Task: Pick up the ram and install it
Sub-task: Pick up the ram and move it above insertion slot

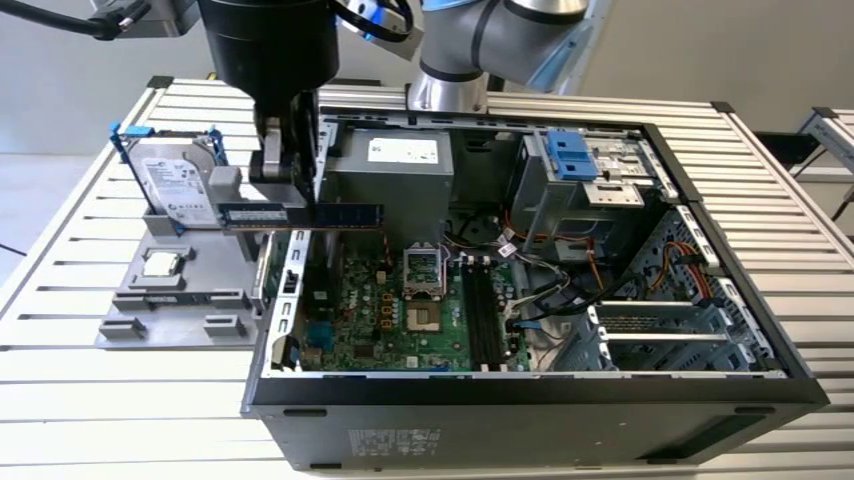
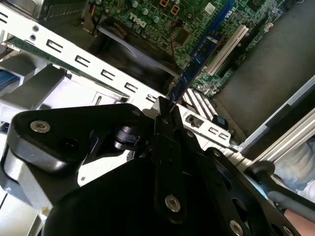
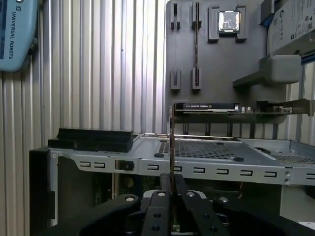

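The ram (image 1: 320, 214) is a thin dark blue stick with black chips. It hangs level in the air above the open computer case's wall on the exterior view's left. My gripper (image 1: 290, 196) comes down from above and is shut on the stick near its middle. In the second wrist view the ram (image 2: 199, 51) runs edge-on away from my gripper (image 2: 165, 104), over the green motherboard (image 2: 162, 19). In the first wrist view the ram (image 3: 171, 142) is a thin upright line rising from between my fingers (image 3: 162, 189). The motherboard's long black memory slots (image 1: 481, 310) lie inside the case, toward the exterior view's right of the stick.
A grey fixture plate (image 1: 147, 300) beside the case carries a silver hard drive with blue clips (image 1: 174, 180) and a small square processor (image 1: 163, 264). The case (image 1: 534, 390) holds a power supply (image 1: 394, 165), a drive cage (image 1: 587, 180) and loose cables (image 1: 547, 290). The slatted table (image 1: 787, 230) surrounds it all.
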Motion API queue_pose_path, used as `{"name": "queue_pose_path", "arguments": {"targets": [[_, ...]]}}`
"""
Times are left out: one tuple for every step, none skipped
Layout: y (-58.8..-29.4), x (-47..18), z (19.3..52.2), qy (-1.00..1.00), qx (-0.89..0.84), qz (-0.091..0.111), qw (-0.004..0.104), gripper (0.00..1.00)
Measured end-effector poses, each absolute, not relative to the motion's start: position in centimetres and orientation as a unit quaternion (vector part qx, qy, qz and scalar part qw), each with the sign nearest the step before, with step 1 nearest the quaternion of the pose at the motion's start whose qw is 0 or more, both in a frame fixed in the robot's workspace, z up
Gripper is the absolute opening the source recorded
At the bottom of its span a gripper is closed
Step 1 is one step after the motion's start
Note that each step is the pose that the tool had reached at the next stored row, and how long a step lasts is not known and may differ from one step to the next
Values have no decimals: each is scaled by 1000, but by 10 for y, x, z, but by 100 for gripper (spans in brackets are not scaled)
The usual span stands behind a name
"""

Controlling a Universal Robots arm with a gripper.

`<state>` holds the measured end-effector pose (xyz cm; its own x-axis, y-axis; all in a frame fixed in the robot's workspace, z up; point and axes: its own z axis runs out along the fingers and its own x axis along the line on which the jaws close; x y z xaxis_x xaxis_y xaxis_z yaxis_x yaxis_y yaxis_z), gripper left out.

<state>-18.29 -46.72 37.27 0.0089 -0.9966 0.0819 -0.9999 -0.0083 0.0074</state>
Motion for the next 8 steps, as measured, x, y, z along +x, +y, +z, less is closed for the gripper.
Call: {"name": "queue_pose_path", "arguments": {"targets": [[-467, -182, 373, -703, 710, 27, 32, 0], [-467, -181, 373, -703, 710, 26, 31, 0], [-467, -179, 373, -703, 710, 26, 31, 0], [-467, -178, 373, -703, 710, 26, 32, 0], [-467, -177, 373, -703, 710, 27, 32, 0], [-467, -176, 373, -703, 710, 26, 31, 0], [-467, -175, 373, -703, 710, 26, 32, 0], [-467, -174, 373, -703, 710, 26, 31, 0]]}}
